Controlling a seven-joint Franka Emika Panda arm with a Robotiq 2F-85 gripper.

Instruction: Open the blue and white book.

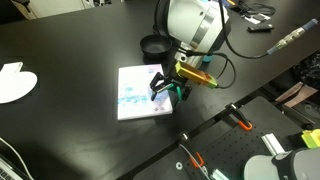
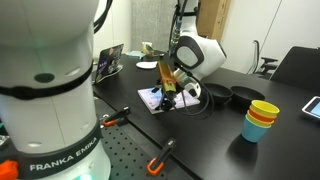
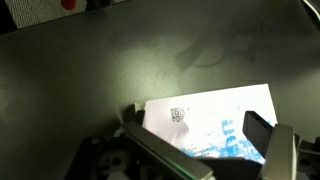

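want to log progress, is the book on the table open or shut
Shut: the book lies flat on the table with its patterned cover up, no inside pages showing. The gripper sits at its edge, jaws apart.

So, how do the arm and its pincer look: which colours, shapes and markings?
The arm is white and glossy, with rounded joints. Its base has a grey band with white lettering that begins FRANKA. Black cables loop beside the wrist. An orange-yellow block sits above the black pincer.
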